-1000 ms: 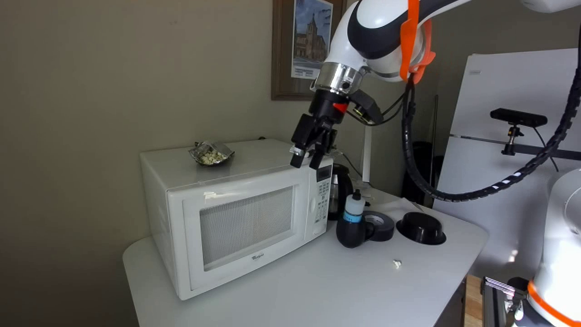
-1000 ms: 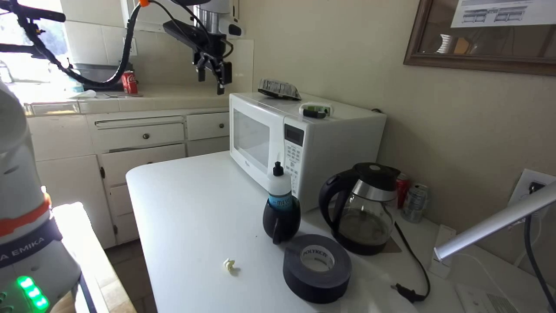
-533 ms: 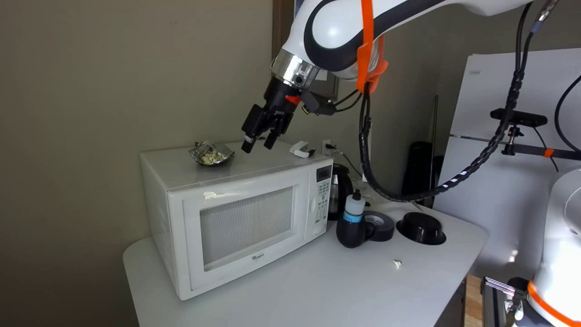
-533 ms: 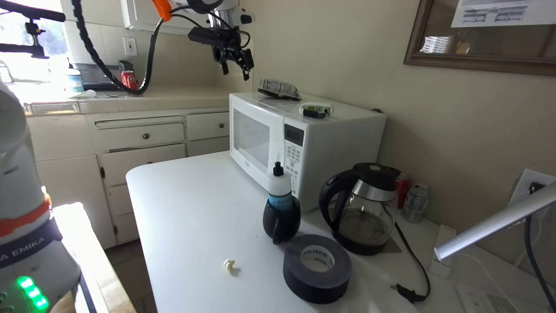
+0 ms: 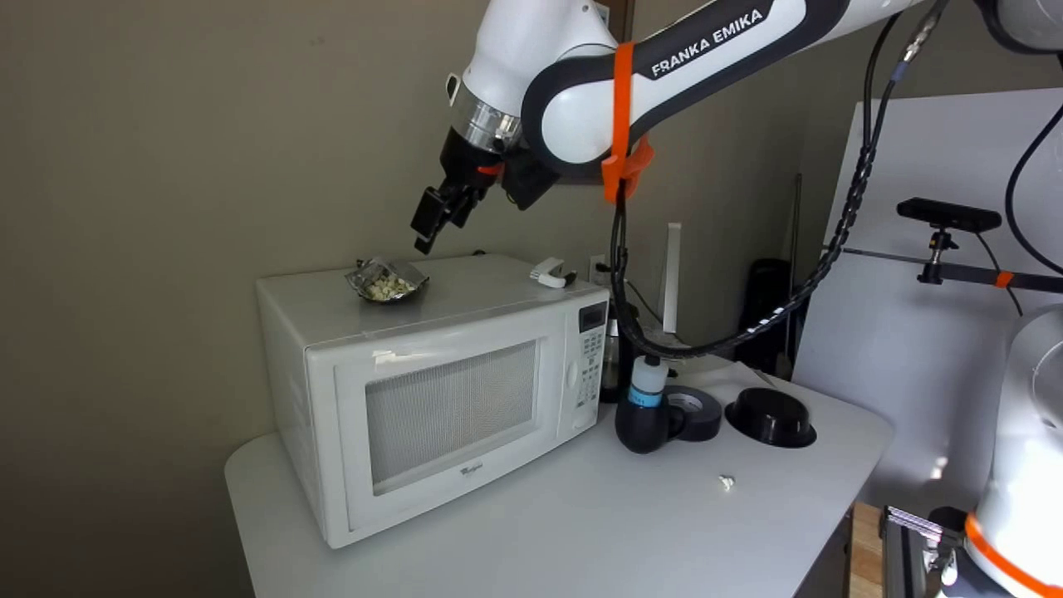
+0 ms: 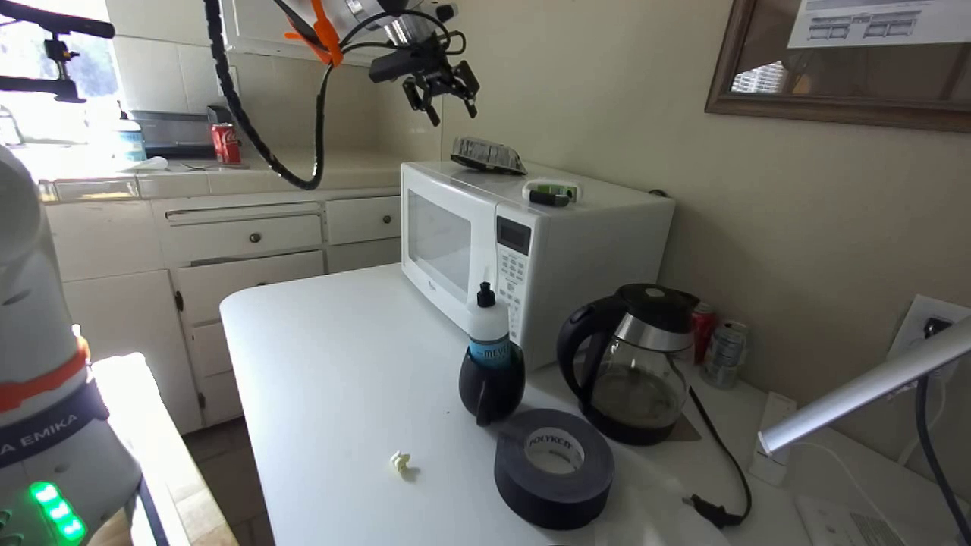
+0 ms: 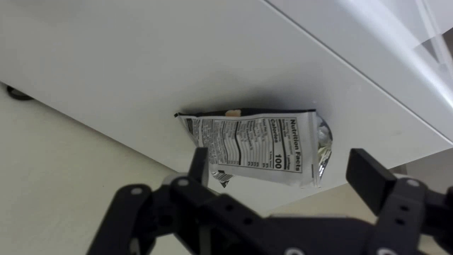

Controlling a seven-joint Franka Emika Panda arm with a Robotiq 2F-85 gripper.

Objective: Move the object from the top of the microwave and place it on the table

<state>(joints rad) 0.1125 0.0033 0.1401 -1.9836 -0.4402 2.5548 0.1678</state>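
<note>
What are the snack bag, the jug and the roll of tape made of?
The snack bag: probably thin plastic film with a foil-like lining, since it's crinkled and shiny silver inside.
The jug: see-through, so glass or clear plastic, with a shiny silver band, likely metal.
The roll of tape: dull and dark, maybe cloth or plastic; the pale core could be cardboard.

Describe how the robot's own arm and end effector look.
The Franka Emika Panda arm is white with black trim, "FRANKA EMIKA" lettering, a silver collar, an orange strap and a thick black cable; the black end effector has two blocky fingers, with a red patch near its base.
</note>
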